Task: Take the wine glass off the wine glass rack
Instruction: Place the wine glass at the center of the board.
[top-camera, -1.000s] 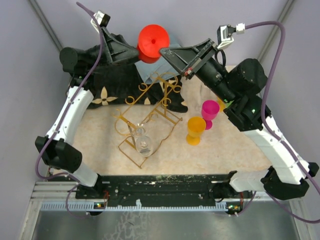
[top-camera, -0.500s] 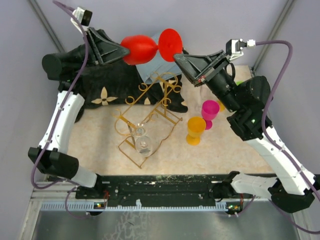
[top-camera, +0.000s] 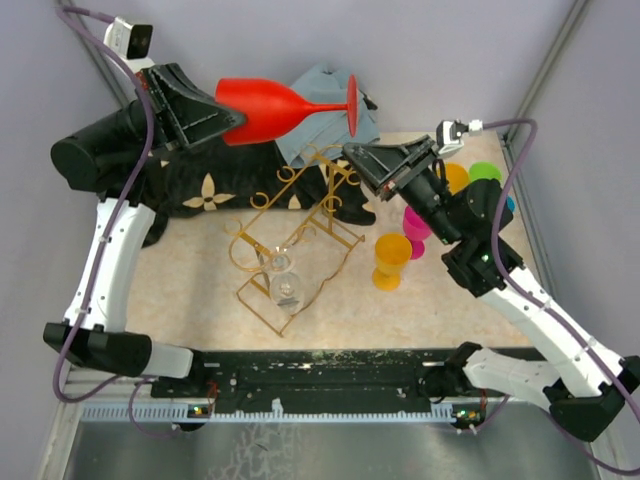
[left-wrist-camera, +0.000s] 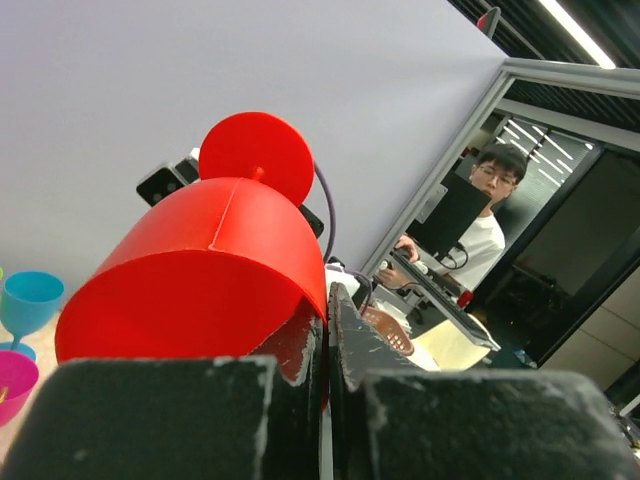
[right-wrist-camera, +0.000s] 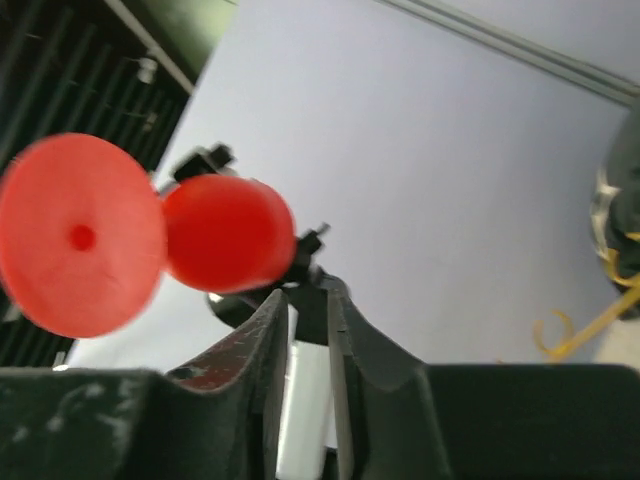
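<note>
Left gripper (top-camera: 232, 118) grips one red wine glass (top-camera: 275, 99); right gripper (top-camera: 352, 160) nearly closed, seemingly empty; rack (top-camera: 300, 235) keeps one.

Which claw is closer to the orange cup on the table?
Right. The right claw hangs above and behind the orange cup; the left claw is far across, holding the red glass.

Pale lavender walls (top-camera: 450, 40) — beige tabletop (top-camera: 200, 270) (metal corner posts (top-camera: 545, 70)).
</note>
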